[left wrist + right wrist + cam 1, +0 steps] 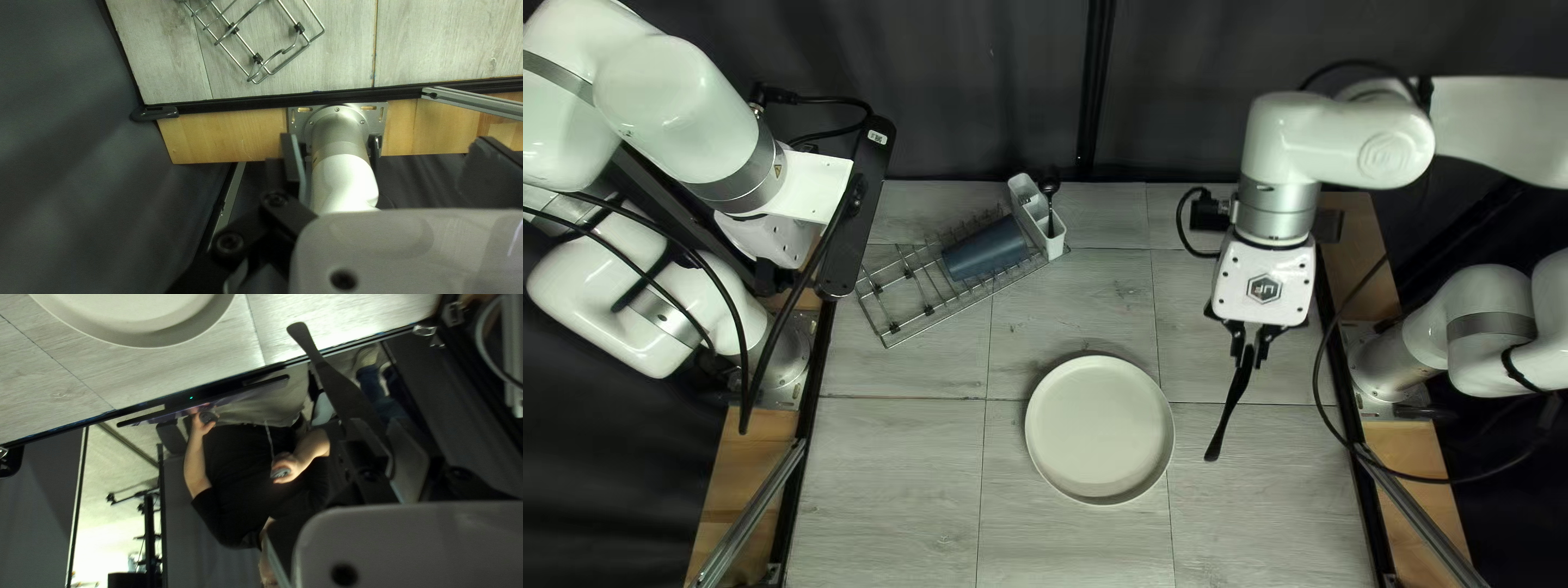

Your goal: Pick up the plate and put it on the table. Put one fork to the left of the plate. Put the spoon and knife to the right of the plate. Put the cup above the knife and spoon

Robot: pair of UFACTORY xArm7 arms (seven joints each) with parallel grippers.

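Right gripper [1246, 351]: pinching a dark utensil [1232, 411], probably the knife
Utensil: right of centre in the top left view, its long axis slanting to lower left
Plate [1100, 429]: just left of utensil; right gripper is nearer
Left gripper [384, 163]: fingers spread

We see a plain off-white plate [1100, 430] on a pale grey tabletop [893, 490], streaked with darker wood grain and crossed by thin dark seams. Our knife [1235, 405] is all black. The cup [985, 248] is a solid slate blue, the cutlery holder [1031, 204] white, and the wire rack [928, 317] silvery with black clips. Both our left arm [686, 109] and our right arm [1329, 142] are glossy white, banded in grey. Honey-tan wooden boards [223, 136] show light graining. The curtain [980, 87] is charcoal; the person's shirt [239, 484] is plain black.
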